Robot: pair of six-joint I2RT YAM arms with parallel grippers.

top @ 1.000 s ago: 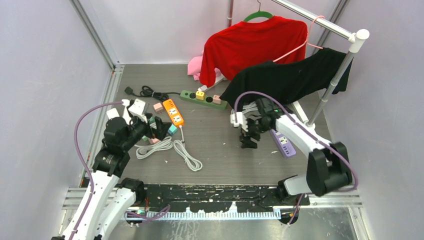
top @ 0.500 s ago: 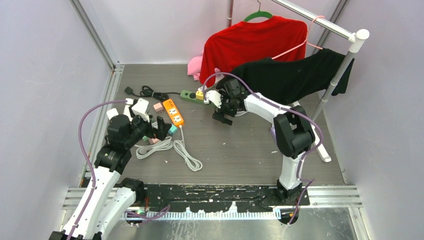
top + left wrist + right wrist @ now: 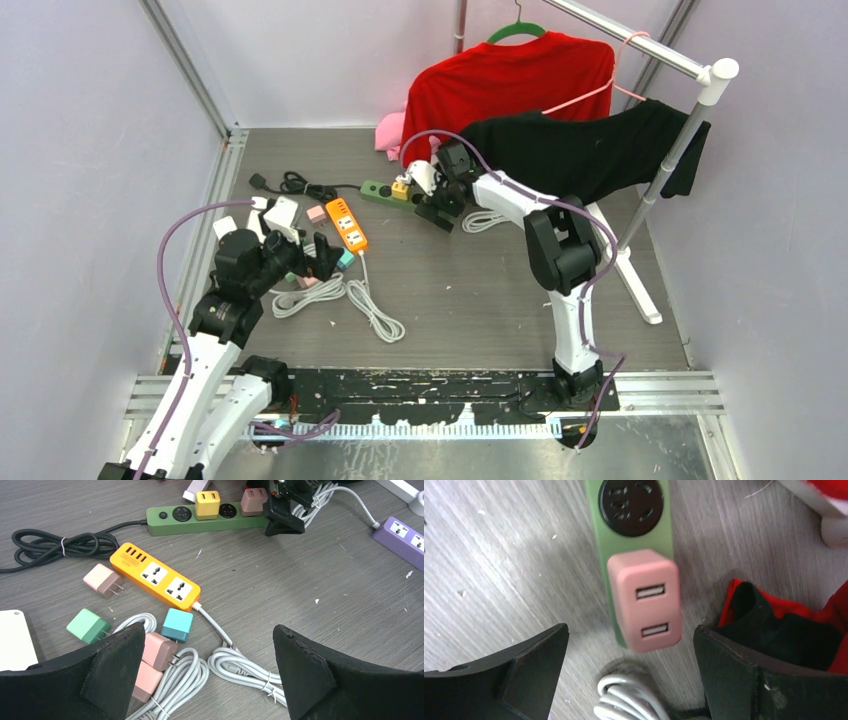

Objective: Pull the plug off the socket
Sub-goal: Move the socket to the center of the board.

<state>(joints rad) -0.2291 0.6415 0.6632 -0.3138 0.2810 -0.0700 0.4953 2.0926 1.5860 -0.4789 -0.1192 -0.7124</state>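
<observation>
A green power strip (image 3: 385, 191) lies at the back of the table with a yellow plug (image 3: 400, 187) and a pink plug (image 3: 432, 197) seated in it. My right gripper (image 3: 437, 212) is open at the strip's right end. In the right wrist view the pink plug (image 3: 644, 600), with two USB ports, sits on the strip (image 3: 634, 525), and its near end lies between the spread fingers of the gripper (image 3: 631, 630), touching neither. My left gripper (image 3: 318, 262) is open and empty over loose chargers; in its wrist view (image 3: 209, 627) the strip (image 3: 170, 519) is far ahead.
An orange power strip (image 3: 347, 224), several loose chargers (image 3: 176, 625), coiled white cables (image 3: 345, 298) and a black cord (image 3: 300, 185) lie at the left. A white cable coil (image 3: 631, 702) lies just below the pink plug. Red and black shirts (image 3: 560, 150) hang on a rack. A purple strip (image 3: 402, 537) lies at the right.
My right arm has swung from the table's middle right to the back, bringing its open gripper to the green strip's pink plug. The left arm has barely moved.
</observation>
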